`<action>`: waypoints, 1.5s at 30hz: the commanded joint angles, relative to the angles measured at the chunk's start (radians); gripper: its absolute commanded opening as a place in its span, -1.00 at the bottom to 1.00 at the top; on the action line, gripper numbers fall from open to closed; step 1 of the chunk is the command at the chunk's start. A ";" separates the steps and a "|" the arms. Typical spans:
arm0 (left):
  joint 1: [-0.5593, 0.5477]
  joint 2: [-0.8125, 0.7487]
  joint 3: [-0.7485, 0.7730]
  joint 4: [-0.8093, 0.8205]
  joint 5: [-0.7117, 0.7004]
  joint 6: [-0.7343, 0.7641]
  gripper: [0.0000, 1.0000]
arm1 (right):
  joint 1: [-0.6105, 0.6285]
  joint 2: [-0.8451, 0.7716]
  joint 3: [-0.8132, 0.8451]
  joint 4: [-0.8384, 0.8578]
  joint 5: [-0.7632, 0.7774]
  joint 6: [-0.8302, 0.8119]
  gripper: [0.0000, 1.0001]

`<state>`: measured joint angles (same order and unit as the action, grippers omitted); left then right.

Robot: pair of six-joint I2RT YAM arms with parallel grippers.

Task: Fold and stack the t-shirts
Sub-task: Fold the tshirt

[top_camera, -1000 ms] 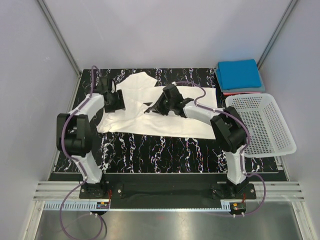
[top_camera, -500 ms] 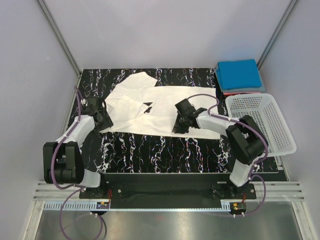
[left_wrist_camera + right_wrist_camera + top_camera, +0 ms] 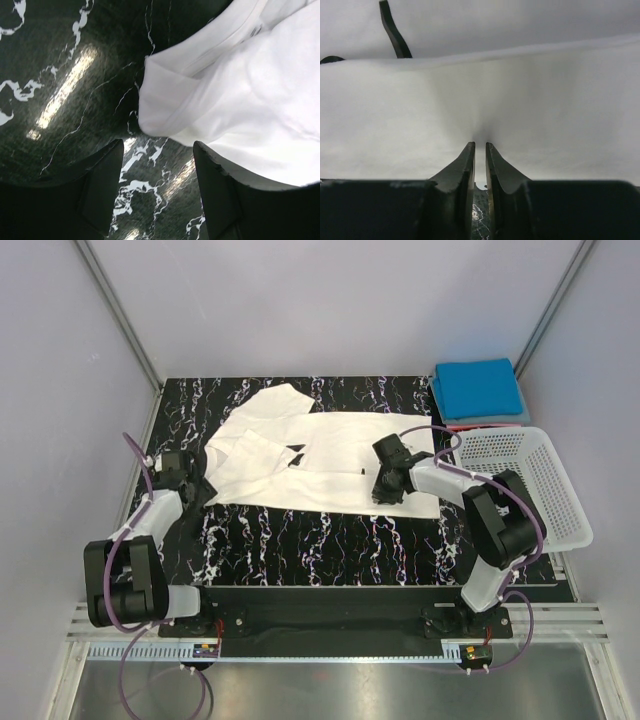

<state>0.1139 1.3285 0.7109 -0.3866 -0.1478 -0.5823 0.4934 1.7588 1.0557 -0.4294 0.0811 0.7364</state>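
Note:
The white t-shirt [image 3: 320,455] lies spread on the black marble table [image 3: 330,540], its small black print [image 3: 296,453] facing up. My right gripper [image 3: 383,490] sits at the shirt's near right part, nearly shut just over the white cloth [image 3: 480,90], with none held between the tips [image 3: 480,144]. My left gripper [image 3: 195,485] stands open at the shirt's left end. In the left wrist view a folded corner of the shirt [image 3: 165,110] lies just ahead of the gripper [image 3: 158,150], with nothing between its fingers. A folded blue t-shirt [image 3: 478,388] rests on a red one [image 3: 470,426] at the back right.
A white lattice basket [image 3: 500,434] stands at the right edge of the table, just right of my right arm. Grey walls close in the left, back and right sides.
My left arm has drawn back off the shirt to its near left end. The right gripper slid rightward along the shirt's near side and its jaws narrowed a little.

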 commanded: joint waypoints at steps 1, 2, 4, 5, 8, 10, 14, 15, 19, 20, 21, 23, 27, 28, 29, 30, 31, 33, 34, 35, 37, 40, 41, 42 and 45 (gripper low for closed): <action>0.009 0.014 0.008 0.107 -0.024 -0.019 0.26 | -0.019 -0.056 -0.013 -0.016 0.059 -0.038 -0.60; 0.006 0.026 0.021 0.104 -0.029 -0.017 0.23 | -0.024 -0.056 -0.016 -0.012 0.057 -0.040 -0.60; 0.007 0.058 0.035 0.092 -0.056 -0.016 0.18 | -0.033 -0.050 -0.023 -0.009 0.055 -0.048 -0.60; 0.007 0.073 0.041 0.095 -0.061 -0.016 0.12 | -0.042 -0.047 -0.023 -0.009 0.060 -0.051 -0.60; 0.010 0.087 0.056 0.100 -0.075 -0.016 0.07 | -0.073 -0.041 -0.029 -0.025 0.071 -0.061 -0.61; 0.012 0.104 0.074 0.094 -0.094 -0.001 -0.06 | -0.084 -0.050 -0.037 -0.040 0.094 -0.071 -0.62; 0.012 0.173 0.148 0.065 -0.127 0.016 -0.29 | -0.098 -0.061 -0.060 -0.048 0.120 -0.086 -0.62; 0.012 0.187 0.157 0.061 -0.136 0.019 -0.30 | -0.099 -0.059 -0.071 -0.049 0.120 -0.088 -0.62; 0.010 0.241 0.182 0.052 -0.136 0.019 -0.34 | -0.099 -0.065 -0.106 -0.034 0.105 -0.083 -0.63; 0.012 0.251 0.186 0.048 -0.136 0.019 -0.33 | -0.098 -0.071 -0.114 -0.031 0.102 -0.081 -0.63; 0.012 0.259 0.191 0.040 -0.141 0.021 -0.30 | -0.099 -0.076 -0.126 -0.029 0.101 -0.081 -0.63; 0.012 0.284 0.223 -0.003 -0.168 0.024 -0.15 | -0.099 -0.091 -0.138 -0.035 0.111 -0.083 -0.63; 0.010 0.273 0.251 -0.051 -0.188 0.038 0.05 | -0.098 -0.105 -0.163 -0.042 0.135 -0.088 -0.63; 0.010 0.261 0.246 -0.064 -0.190 0.036 0.08 | -0.099 -0.108 -0.166 -0.037 0.132 -0.088 -0.63; 0.010 0.235 0.242 -0.069 -0.191 0.038 0.10 | -0.099 -0.113 -0.168 -0.032 0.128 -0.088 -0.63; 0.010 0.222 0.239 -0.078 -0.191 0.041 0.14 | -0.099 -0.116 -0.171 -0.029 0.123 -0.085 -0.64; 0.010 0.212 0.233 -0.084 -0.190 0.041 0.15 | -0.098 -0.122 -0.171 -0.026 0.117 -0.083 -0.64; 0.010 0.187 0.220 -0.094 -0.173 0.039 0.16 | -0.098 -0.125 -0.172 -0.020 0.108 -0.081 -0.64; 0.010 0.181 0.202 -0.089 -0.165 0.035 0.16 | -0.099 -0.125 -0.172 -0.017 0.105 -0.081 -0.64; 0.013 0.166 0.179 -0.084 -0.135 0.024 0.16 | -0.099 -0.127 -0.172 -0.017 0.100 -0.081 -0.64; 0.017 0.150 0.158 -0.067 -0.104 0.018 0.16 | -0.099 -0.130 -0.174 -0.017 0.101 -0.083 -0.64; 0.023 0.130 0.148 -0.058 -0.070 0.024 0.16 | -0.099 -0.136 -0.181 -0.025 0.114 -0.088 -0.64; 0.024 0.121 0.148 -0.067 -0.065 0.030 0.14 | -0.099 -0.136 -0.183 -0.031 0.118 -0.091 -0.64; 0.027 0.115 0.148 -0.069 -0.056 0.045 0.13 | -0.098 -0.136 -0.186 -0.037 0.127 -0.092 -0.64; 0.044 0.103 0.156 -0.081 -0.003 0.071 0.11 | -0.099 -0.136 -0.194 -0.032 0.134 -0.094 -0.64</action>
<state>0.1387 1.4746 0.8612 -0.4789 -0.2111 -0.5453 0.4004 1.6341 0.8925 -0.3904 0.1520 0.6701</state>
